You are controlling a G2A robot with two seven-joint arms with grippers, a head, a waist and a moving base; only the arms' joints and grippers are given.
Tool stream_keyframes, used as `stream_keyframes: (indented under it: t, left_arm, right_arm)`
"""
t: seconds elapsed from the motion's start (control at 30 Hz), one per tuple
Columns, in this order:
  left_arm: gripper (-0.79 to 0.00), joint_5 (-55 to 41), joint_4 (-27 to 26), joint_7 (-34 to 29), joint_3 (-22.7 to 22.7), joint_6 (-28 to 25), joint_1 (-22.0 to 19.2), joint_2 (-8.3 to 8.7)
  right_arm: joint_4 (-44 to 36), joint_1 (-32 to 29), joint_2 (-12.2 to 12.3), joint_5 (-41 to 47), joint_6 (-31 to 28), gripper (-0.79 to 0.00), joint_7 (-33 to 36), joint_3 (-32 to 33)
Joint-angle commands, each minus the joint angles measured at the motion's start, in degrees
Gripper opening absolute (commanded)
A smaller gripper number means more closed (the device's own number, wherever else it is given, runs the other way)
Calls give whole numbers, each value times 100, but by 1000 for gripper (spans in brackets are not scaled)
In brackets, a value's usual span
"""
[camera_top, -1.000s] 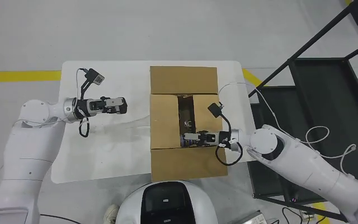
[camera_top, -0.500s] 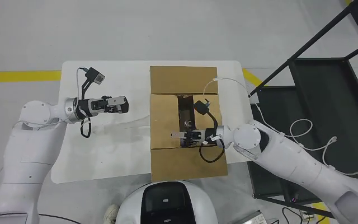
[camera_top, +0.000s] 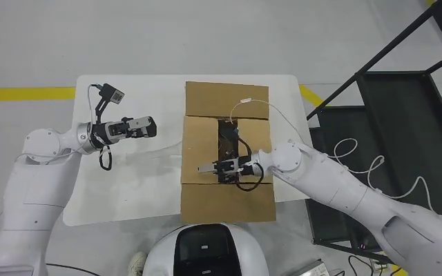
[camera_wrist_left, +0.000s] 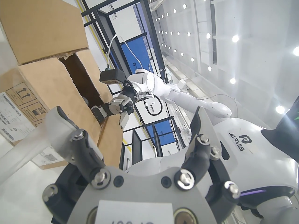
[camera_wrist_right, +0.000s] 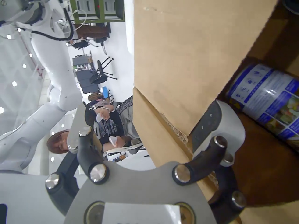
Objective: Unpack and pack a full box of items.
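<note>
A brown cardboard box (camera_top: 207, 138) stands in the middle of the white table (camera_top: 124, 186), its top flaps partly parted over a dark slot (camera_top: 228, 141). My right gripper (camera_top: 208, 168) is open at the near end of that slot, and its fingers straddle the edge of the box's left flap (camera_wrist_right: 177, 54). One finger (camera_wrist_right: 217, 122) is inside the box against the flap, the other outside. A blue-labelled can (camera_wrist_right: 264, 96) lies inside the box. My left gripper (camera_top: 146, 127) hangs open above the table, left of the box (camera_wrist_left: 46, 36), with nothing between its fingers (camera_wrist_left: 58, 120).
A black metal rack (camera_top: 373, 110) stands just off the table's right edge. Bare table lies to the left of the box. A yellow floor line (camera_top: 34, 93) runs under the table.
My right gripper has moved left from inside the slot to the left flap's edge, and the box's near left side has shifted slightly left. The left arm has barely moved.
</note>
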Motion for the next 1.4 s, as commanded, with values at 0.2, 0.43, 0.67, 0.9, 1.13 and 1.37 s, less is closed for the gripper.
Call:
stream_keyframes:
  t: [0.2,0.43,0.67,0.9,1.13,1.37]
  left_arm:
    - [0,-11,-142,73,-232,-68,69,50]
    - [0,-106,-417,23,-599,-53,202,133]
    - [0,-252,-491,-418,-754,186,166,195]
    - [0,-475,-295,-686,-728,273,101,204]
    - [0,-543,390,-1093,-220,474,-151,121]
    - [0,-225,1219,-947,293,328,-503,-8]
  right_arm:
    - [131,7,-136,727,-923,0,648,350]
    - [-313,26,-376,597,-703,0,237,252]
    - [-572,272,-954,-36,-322,0,-833,-332]
    - [-314,479,-1533,-791,371,0,-1557,-846]
    - [-165,416,-1772,-1063,545,0,-1603,-851]
    - [-561,-33,-1518,-1238,420,0,-1385,-278]
